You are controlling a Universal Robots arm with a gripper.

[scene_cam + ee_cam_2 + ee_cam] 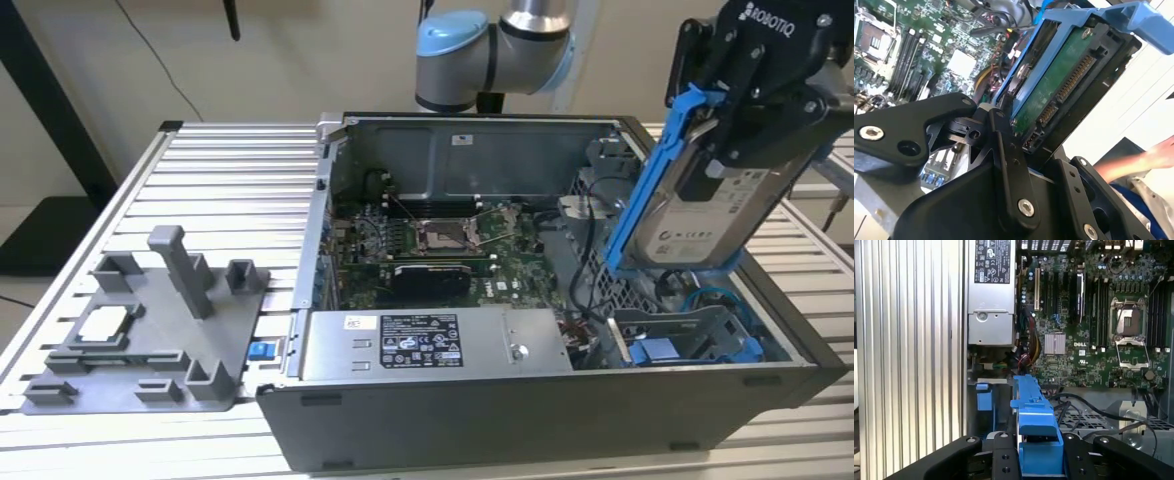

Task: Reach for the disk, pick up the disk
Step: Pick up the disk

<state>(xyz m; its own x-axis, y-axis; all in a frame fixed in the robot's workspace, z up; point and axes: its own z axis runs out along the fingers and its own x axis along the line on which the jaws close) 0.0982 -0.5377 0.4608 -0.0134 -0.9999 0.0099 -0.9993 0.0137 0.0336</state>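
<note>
The disk [697, 218], a silver-grey drive with a white label in a bright blue bracket [654, 165], hangs tilted on edge above the open case's right end in the exterior view. My gripper [727, 160] is shut on it from above, black fingers clamped on both flat faces. In the second wrist view the disk's green circuit-board underside [1059, 85] sits between the black fingers [1006, 155]. In the first wrist view the blue bracket [1035, 420] runs between the two fingers [999, 457].
The open computer case [534, 410] holds a motherboard [441, 240], a labelled grey power supply [427, 342] and a blue drive bay [694, 345] below the disk. A grey fixture plate [147, 340] lies on the slatted table [227, 170]. A person's hand [1149, 157] shows blurred.
</note>
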